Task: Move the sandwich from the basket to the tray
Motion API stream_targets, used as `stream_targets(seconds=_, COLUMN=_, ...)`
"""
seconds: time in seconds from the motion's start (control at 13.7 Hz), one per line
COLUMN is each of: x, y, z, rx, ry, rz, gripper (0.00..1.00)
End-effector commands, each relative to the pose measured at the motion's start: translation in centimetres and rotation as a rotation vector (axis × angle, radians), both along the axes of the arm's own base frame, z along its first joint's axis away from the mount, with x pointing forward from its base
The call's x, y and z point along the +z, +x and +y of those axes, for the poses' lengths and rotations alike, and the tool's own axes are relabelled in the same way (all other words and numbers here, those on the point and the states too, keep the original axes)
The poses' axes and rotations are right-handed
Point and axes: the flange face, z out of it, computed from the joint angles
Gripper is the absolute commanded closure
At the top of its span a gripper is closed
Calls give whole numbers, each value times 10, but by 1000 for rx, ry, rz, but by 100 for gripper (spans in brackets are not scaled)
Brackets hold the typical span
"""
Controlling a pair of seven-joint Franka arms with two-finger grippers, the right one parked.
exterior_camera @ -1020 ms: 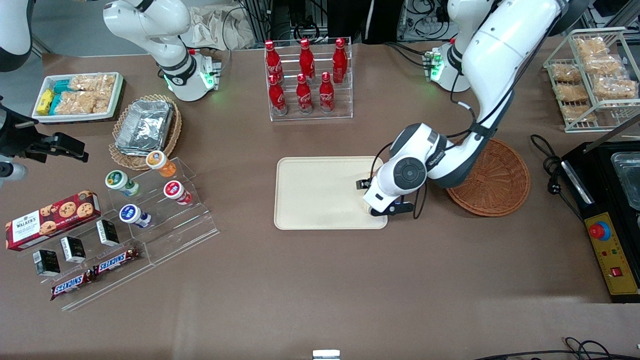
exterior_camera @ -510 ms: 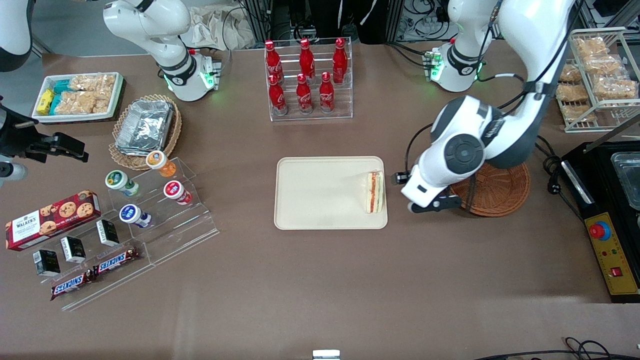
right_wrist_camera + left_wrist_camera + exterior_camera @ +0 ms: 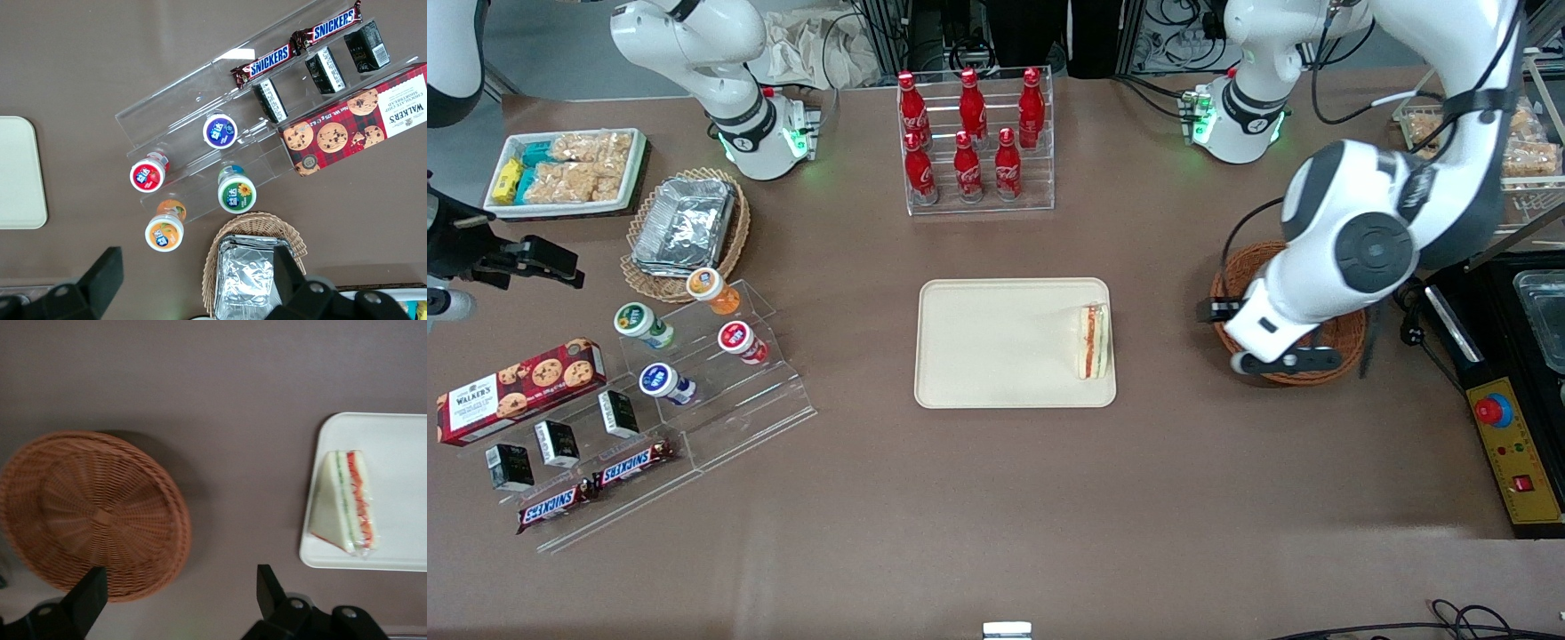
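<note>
Cream tray (image 3: 996,342) bearing sandwich (image 3: 1094,341), end effector (image 3: 179,600) spread open and empty above wicker basket (image 3: 93,510), fingers plain only from wrist

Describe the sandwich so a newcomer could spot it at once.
Find the cream tray mid-table. The sandwich lies on its edge nearest the brown basket, where the open gripper hovers. It is a white wedge with red and green filling.
</note>
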Motion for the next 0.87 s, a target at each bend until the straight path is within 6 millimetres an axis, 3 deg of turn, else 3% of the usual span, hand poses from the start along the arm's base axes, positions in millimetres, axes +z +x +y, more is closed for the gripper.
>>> stream_targets(seconds=0.0, x=35, y=-13, z=39, rx=-66, ry=15, rz=-34, gripper=1)
stream_targets(seconds=0.29, x=63, y=-13, z=119, rx=-125, ry=-13, rz=-32, gripper=1)
stream_targets(seconds=0.44, x=93, y=-15, z=147, rx=-133, ry=-16, rz=-60, gripper=1)
stream_targets(seconds=0.66, x=147, y=-13, z=169, rx=-140, ry=-16, rz=-103, gripper=0)
stream_targets(seconds=0.8, x=167, y=-11, z=171, rx=-165, ry=-15, rz=-135, gripper=0)
